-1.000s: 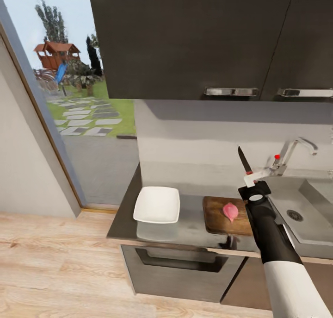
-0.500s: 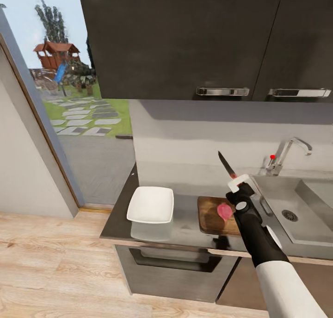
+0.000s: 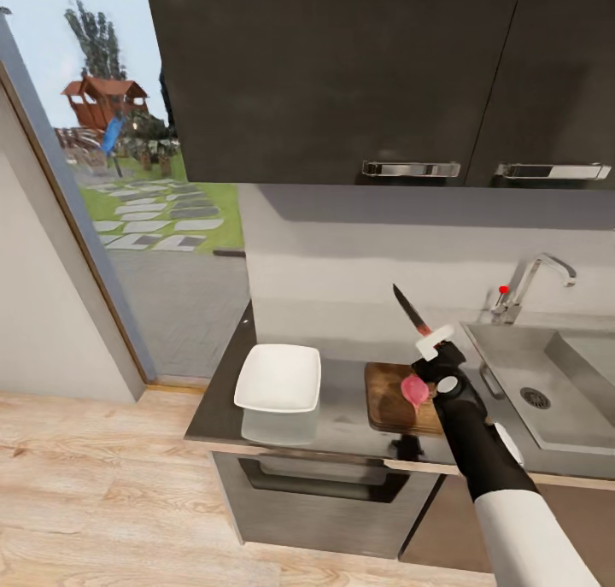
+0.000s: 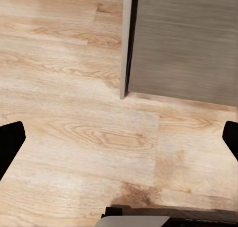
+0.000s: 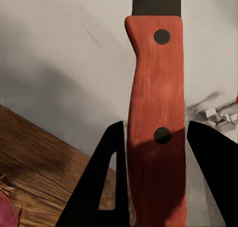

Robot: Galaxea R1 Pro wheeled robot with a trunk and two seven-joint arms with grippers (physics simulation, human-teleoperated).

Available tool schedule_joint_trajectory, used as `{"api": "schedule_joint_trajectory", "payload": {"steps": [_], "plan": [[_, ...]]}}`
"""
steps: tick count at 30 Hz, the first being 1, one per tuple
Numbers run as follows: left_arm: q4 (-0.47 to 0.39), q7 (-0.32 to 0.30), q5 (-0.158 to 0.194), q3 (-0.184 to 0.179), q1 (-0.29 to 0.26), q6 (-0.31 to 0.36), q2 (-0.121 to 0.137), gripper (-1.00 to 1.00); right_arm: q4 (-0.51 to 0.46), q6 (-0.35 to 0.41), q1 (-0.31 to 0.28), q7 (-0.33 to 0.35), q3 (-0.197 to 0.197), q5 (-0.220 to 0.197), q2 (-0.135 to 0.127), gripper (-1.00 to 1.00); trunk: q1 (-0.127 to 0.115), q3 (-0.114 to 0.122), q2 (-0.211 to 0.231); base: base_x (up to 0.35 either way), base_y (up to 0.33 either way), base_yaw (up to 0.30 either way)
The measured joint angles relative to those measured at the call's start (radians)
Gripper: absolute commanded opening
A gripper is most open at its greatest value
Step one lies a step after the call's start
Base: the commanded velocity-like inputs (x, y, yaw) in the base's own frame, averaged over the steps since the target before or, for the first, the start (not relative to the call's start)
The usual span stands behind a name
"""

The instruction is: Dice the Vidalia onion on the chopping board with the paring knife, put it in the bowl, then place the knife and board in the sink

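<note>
The pink Vidalia onion (image 3: 414, 390) lies on the dark-brown chopping board (image 3: 386, 401), which rests on the grey countertop (image 3: 342, 412) just left of the sink (image 3: 521, 356). My right gripper (image 3: 433, 340) hovers to the right of the onion, shut on the paring knife (image 3: 411, 310), whose dark blade points up and away to the left. In the right wrist view the red knife handle (image 5: 156, 113) sits between the black fingers (image 5: 106, 187), with the board (image 5: 34, 157) below. The white bowl (image 3: 278, 378) stands left of the board. My left gripper (image 4: 119, 138) hangs open over the wooden floor.
A chrome faucet (image 3: 531, 284) with a red knob rises behind the sink. Dark wall cabinets (image 3: 342, 74) hang above the counter. An oven front (image 3: 325, 493) sits under the worktop. A tall window (image 3: 128, 185) fills the left side.
The camera shifted between the earliest frame and the later ones. My right gripper carried the knife left from near the faucet towards the onion on the board.
</note>
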Motion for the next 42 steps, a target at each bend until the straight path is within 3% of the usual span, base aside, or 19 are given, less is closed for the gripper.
{"api": "schedule_joint_trajectory", "payload": {"steps": [1, 2, 3, 5, 7, 8, 10, 12, 13, 14, 15, 16, 18, 21, 29, 32, 33, 37, 42], "plan": [[0.001, -0.001, 0.000, 0.000, 0.000, 0.000, 0.000, 1.00, -0.016, 0.003, 0.000, 0.012, -0.002, -0.049, -0.001, -1.00, 0.000, 0.000, 0.000, 0.000, 0.000, 0.000], [0.003, -0.003, 0.000, -0.001, 0.000, 0.000, -0.004, 1.00, -0.095, 0.041, 0.000, 0.029, -0.002, -0.162, -0.002, -1.00, 0.000, 0.000, 0.000, 0.000, 0.000, 0.000], [0.003, -0.004, 0.000, -0.001, 0.000, 0.000, -0.006, 1.00, -0.151, 0.078, 0.000, 0.033, -0.001, -0.191, 0.000, -1.00, 0.000, 0.000, 0.000, 0.000, 0.000, 0.000], [0.005, -0.004, 0.000, -0.001, 0.000, 0.000, -0.009, 1.00, -0.268, 0.157, 0.000, 0.040, 0.013, -0.220, 0.003, -1.00, 0.000, 0.000, 0.000, 0.000, 0.000, 0.000], [0.005, -0.004, 0.000, -0.001, 0.000, 0.000, -0.010, 1.00, -0.338, 0.194, 0.000, 0.045, 0.052, -0.227, 0.001, -1.00, 0.000, 0.000, 0.000, 0.000, 0.000, 0.000], [0.005, -0.004, 0.000, -0.001, 0.000, 0.000, -0.010, 1.00, -0.376, 0.207, 0.000, 0.048, 0.095, -0.222, -0.003, -1.00, 0.000, 0.000, 0.000, 0.000, 0.000, 0.000], [0.006, -0.004, 0.000, -0.001, 0.000, 0.000, -0.010, 1.00, -0.426, 0.222, 0.000, 0.050, 0.175, -0.184, -0.014, -1.00, 0.000, 0.000, 0.000, 0.000, 0.000, 0.000], [0.007, -0.004, 0.000, -0.001, 0.000, 0.000, -0.011, 1.00, -0.462, 0.241, 0.001, 0.054, 0.260, -0.075, -0.053, -1.00, 0.000, 0.000, 0.000, 0.000, 0.000, 0.000], [0.007, -0.004, 0.000, -0.001, 0.000, 0.000, -0.011, 1.00, -0.467, 0.248, 0.001, 0.058, 0.281, -0.040, -0.065, -1.00, 0.000, 0.000, 0.000, 0.000, 0.000, 0.000], [0.007, -0.004, 0.000, -0.001, 0.000, 0.000, -0.011, 1.00, -0.475, 0.263, 0.001, 0.073, 0.326, 0.028, -0.086, -1.00, 0.000, 0.000, 0.000, 0.000, 0.000, 0.000], [0.008, -0.004, 0.000, -0.001, 0.000, 0.000, -0.011, 1.00, -0.480, 0.278, 0.001, 0.098, 0.380, 0.089, -0.102, -1.00, 0.000, 0.000, 0.000, 0.000, 0.000, 0.000], [0.008, -0.004, 0.000, -0.001, 0.000, 0.000, -0.010, 1.00, -0.488, 0.310, 0.001, 0.156, 0.476, 0.158, -0.121, -1.00, 0.000, 0.000, 0.000, 0.000, 0.000, 0.000], [0.008, -0.004, 0.000, 0.000, 0.000, 0.000, -0.010, 1.00, -0.491, 0.337, 0.004, 0.184, 0.521, 0.191, -0.134, -1.00, 0.000, 0.000, 0.000, 0.000, 0.000, 0.000], [0.008, -0.004, 0.000, 0.000, 0.000, 0.000, -0.009, 1.00, -0.493, 0.375, 0.047, 0.203, 0.550, 0.207, -0.151, -1.00, 0.000, 0.000, 0.000, 0.000, 0.000, 0.000], [0.008, -0.004, 0.000, 0.000, 0.000, 0.000, -0.009, 1.00, -0.493, 0.392, 0.153, 0.204, 0.560, 0.203, -0.161, -1.00, 0.000, 0.000, 0.000, 0.000, 0.000, 0.000], [0.006, -0.003, 0.000, 0.000, 0.000, 0.000, -0.007, 1.00, -0.487, 0.392, 0.176, 0.190, 0.554, 0.121, -0.164, -1.00, 0.000, 0.000, 0.000, 0.000, 0.000, 0.000], [0.005, -0.003, 0.000, 0.000, 0.000, -0.001, -0.006, 1.00, -0.482, 0.391, 0.179, 0.156, 0.544, 0.051, -0.182, -1.00, 0.000, 0.000, 0.000, 0.000, 0.000, 0.000], [0.005, -0.002, 0.000, 0.000, 0.000, -0.001, -0.006, 1.00, -0.477, 0.390, 0.183, 0.037, 0.532, -0.122, -0.242, -1.00, 0.000, 0.000, 0.000, 0.000, 0.000, 0.000], [0.006, -0.001, 0.000, 0.000, 0.000, -0.001, -0.006, 1.00, -0.458, 0.384, 0.188, -0.105, 0.530, -0.254, -0.280, -1.00, 0.000, 0.000, 0.000, 0.000, 0.000, 0.000]]}}
